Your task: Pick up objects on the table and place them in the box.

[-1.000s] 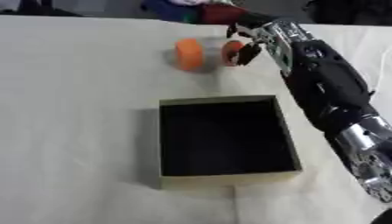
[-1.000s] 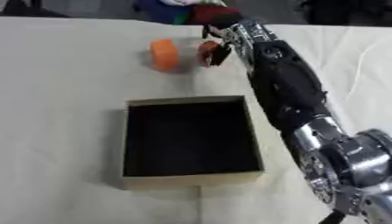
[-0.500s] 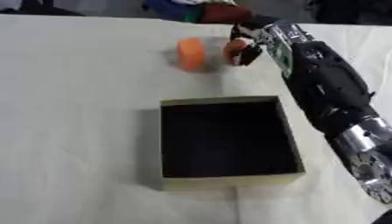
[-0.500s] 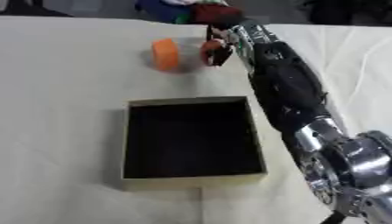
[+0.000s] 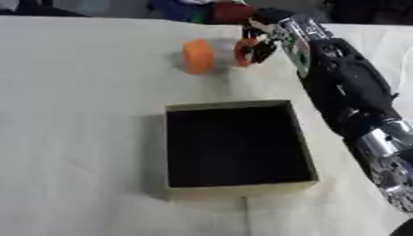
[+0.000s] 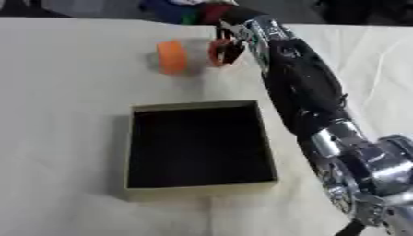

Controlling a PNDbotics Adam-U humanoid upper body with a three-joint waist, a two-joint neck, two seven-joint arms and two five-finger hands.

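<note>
The robot's right arm [image 5: 347, 92] reaches from the near right across the tabletop [image 5: 80, 115] to its far side. The right hand [image 5: 262, 44] has its fingers curled round a small orange ring-shaped piece [image 5: 243, 50], which it holds just above or at the cloth; whether the piece touches the surface cannot be told. The ring stands on edge, its open face turned toward the camera.

Just to its left, apart from the hand, a second orange piece [image 5: 196, 56] stands on the tabletop, a cube.

The box [image 5: 234, 186] sits in the middle, nearer than both orange pieces, open at the top, dark inside and with pale walls. Nothing shows inside it.

The right eye view shows more of the arm's silver joint [image 6: 367, 170] at the near right, and the dark fingers [image 6: 232, 50] against the ring. The left eye view cuts that joint off at the edge.

Coloured things [image 6: 190, 11] lie at the far edge, too blurred to identify.
</note>
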